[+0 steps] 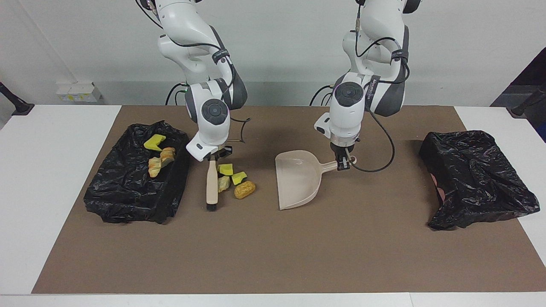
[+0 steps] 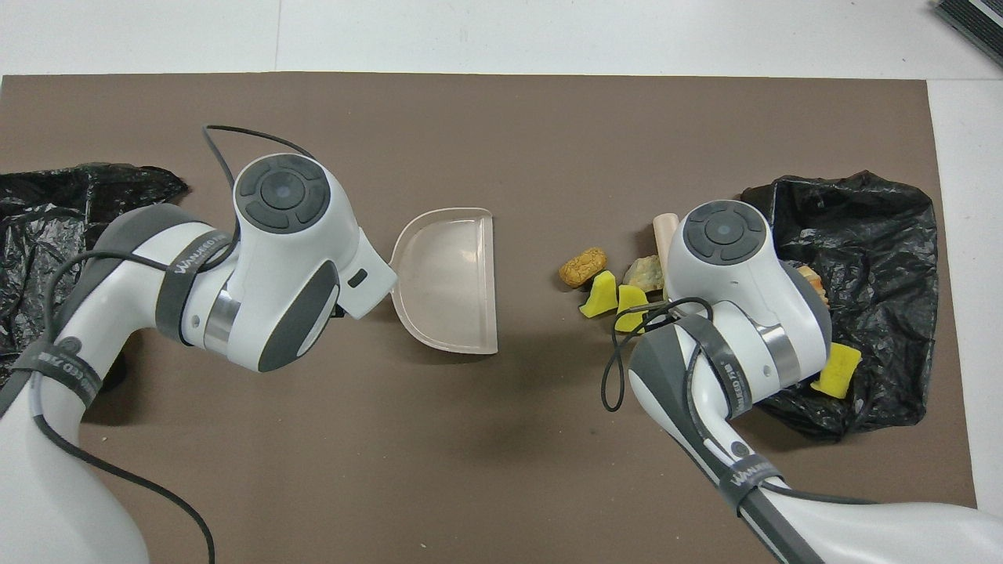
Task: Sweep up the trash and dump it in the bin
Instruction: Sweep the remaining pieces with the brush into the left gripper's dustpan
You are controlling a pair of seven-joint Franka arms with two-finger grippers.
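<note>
Figure: sweeping stage, seen from my remote station. My right gripper (image 1: pixel 212 157) has its fingers clamped on the upper end of the brush (image 1: pixel 210 184), whose pale handle hangs down from the fingers to dark bristles touching the brown mat (image 1: pixel 273 256). Just beside the handle, on the side toward the left arm's end of the table, lies a cluster of four scraps of trash: two yellow sponge bits (image 1: pixel 225 169) (image 1: pixel 239 177), a pale crumbly lump (image 1: pixel 223 183) touching the handle, and an orange-brown lump (image 1: pixel 245 189). In the overhead view the same cluster (image 2: pixel 602 282) sits beside the right wrist, which hides the fingers there.

My left gripper (image 1: pixel 343 163) has its fingers closed on the end of the dustpan (image 1: pixel 297 179) handle. The pan extends from the fingers toward the scraps, its open mouth facing them, with bare mat between the pan and the nearest lump.

Three more scraps, one yellow (image 1: pixel 154 142) and two pale orange-tinged lumps (image 1: pixel 161 161), rest on the black bag-lined bin (image 1: pixel 128 200) on the other side of the brush from the cluster. A second black bag (image 1: pixel 477 179) lies at the left arm's end of the table, well apart from both sets of fingers.
</note>
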